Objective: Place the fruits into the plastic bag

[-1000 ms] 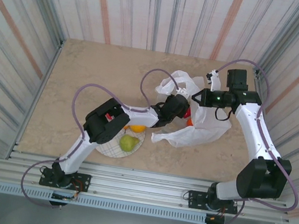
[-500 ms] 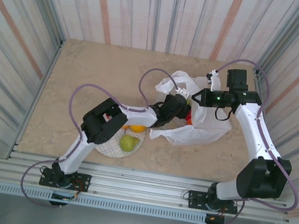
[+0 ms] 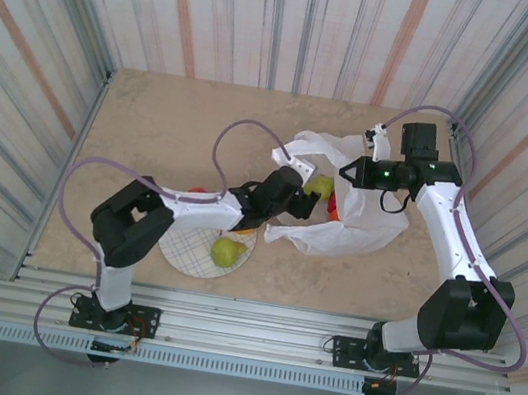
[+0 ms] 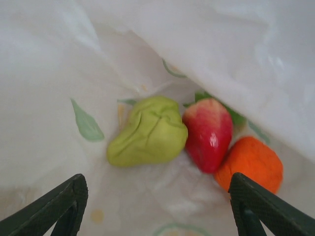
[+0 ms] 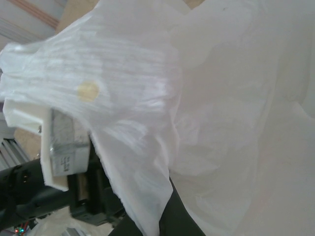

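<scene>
- While striped walls close it in on three sides, the counter (image 3: 154, 128) carries everything, and much of its marbled top lies bare.
- One plastic bag (image 3: 366, 225) lies crumpled right of centre on the counter, its mouth turned toward the left arm.
- The right hand (image 3: 353, 170) is clamped tight on the bag's upper rim and holds it raised. In the right wrist view the white film drapes across and hides the fingers.
- The left hand (image 3: 299, 185) stands at the bag's mouth, spread wide and holding nothing. In the left wrist view its two dark fingertips (image 4: 61, 209) frame the fruit.
- One round plaid plate (image 3: 184, 250) sits left of the bag, near the front edge, and the left arm crosses over its far rim.
- Three fruits lie inside the bag, touching in a row under an overhanging fold of film: one green pear (image 4: 147, 137), one red strawberry (image 4: 209, 132) and one orange (image 4: 251, 164).
- On the plate, a second green pear (image 3: 226, 251) lies in the open, and one orange-coloured fruit (image 3: 247, 227) is half hidden under the left arm.
</scene>
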Robot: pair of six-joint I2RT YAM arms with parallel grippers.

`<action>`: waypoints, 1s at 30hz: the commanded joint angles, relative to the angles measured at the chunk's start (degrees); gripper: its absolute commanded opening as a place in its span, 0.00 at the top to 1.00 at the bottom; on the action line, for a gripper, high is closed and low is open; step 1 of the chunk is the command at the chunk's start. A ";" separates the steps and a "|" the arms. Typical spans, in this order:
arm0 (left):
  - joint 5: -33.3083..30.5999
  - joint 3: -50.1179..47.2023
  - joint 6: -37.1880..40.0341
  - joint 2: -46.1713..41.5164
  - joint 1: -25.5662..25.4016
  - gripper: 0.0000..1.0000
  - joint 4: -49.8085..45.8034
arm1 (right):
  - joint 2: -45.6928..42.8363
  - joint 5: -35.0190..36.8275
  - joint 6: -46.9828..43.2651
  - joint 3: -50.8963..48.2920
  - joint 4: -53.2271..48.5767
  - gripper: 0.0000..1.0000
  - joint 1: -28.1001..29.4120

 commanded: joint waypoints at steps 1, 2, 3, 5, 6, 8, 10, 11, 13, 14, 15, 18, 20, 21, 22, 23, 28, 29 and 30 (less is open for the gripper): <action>4.77 -5.11 -0.36 -5.53 -0.49 0.22 -1.06 | 0.16 -1.64 1.69 -0.61 1.02 1.00 -0.52; 5.38 -6.73 0.12 -6.58 -0.54 0.22 -0.91 | 0.21 -1.90 1.85 -0.62 1.17 1.00 -0.61; 5.86 -8.30 0.61 -7.87 -0.50 0.22 -0.62 | 0.33 -2.42 2.03 -0.62 1.41 1.00 -0.80; 5.74 -10.66 1.15 -9.96 -0.32 0.22 -0.43 | 0.37 -2.74 2.32 -0.78 1.85 1.00 -1.01; 5.54 -11.61 1.35 -10.85 -0.24 0.22 -0.33 | 0.51 -2.85 2.37 -0.91 2.18 1.00 -1.07; 6.03 -12.93 1.62 -12.31 0.03 0.21 -0.39 | 0.68 -2.97 2.74 -1.09 2.75 1.00 -1.08; 5.39 -13.98 1.64 -13.29 0.15 0.21 -0.48 | 0.92 -3.36 2.91 -0.97 3.03 1.00 -1.08; 4.50 -14.22 1.39 -13.64 0.18 0.22 -0.83 | 1.06 -3.53 2.93 -0.91 3.04 1.00 -1.08; 0.95 -14.12 0.27 -13.72 0.39 0.23 -2.34 | 1.16 -3.54 2.90 -0.82 3.04 1.00 -1.10; -0.52 -13.54 -0.70 -13.44 0.67 0.24 -3.70 | 1.21 -3.54 2.99 -0.76 3.05 1.00 -1.15; -1.35 -12.93 -1.69 -13.01 1.31 0.26 -5.17 | 1.27 -3.54 3.01 -0.74 3.05 1.00 -1.18; -1.11 -12.86 -3.18 -11.73 3.20 0.29 -4.36 | 1.28 -3.54 3.12 -0.56 3.13 1.00 -1.18; 0.12 -12.53 -4.10 -10.52 4.62 0.31 -3.59 | 1.27 -3.56 3.16 -0.47 3.13 1.00 -1.18; 0.98 -12.07 -4.59 -9.69 5.30 0.31 -3.54 | 1.28 -3.57 3.11 -0.53 3.13 1.00 -1.22; 1.84 -11.73 -4.84 -8.91 5.84 0.31 -3.01 | 1.26 -3.57 3.15 -0.47 3.14 1.00 -1.22; 3.54 -11.41 -5.09 -8.00 6.52 0.31 -2.22 | 1.31 -3.57 3.09 -0.55 3.13 1.00 -1.15; 7.84 -6.77 -5.80 -2.00 8.28 0.33 -0.67 | 1.29 -3.58 3.18 -0.56 3.20 1.00 -1.26; 7.81 -6.02 -6.25 -0.90 8.51 0.34 -0.17 | 1.24 -3.61 3.19 -0.58 3.22 1.00 -1.25; 8.08 -5.20 -6.70 0.10 8.95 0.37 0.63 | 1.10 -3.55 3.23 -0.56 3.22 1.00 -1.29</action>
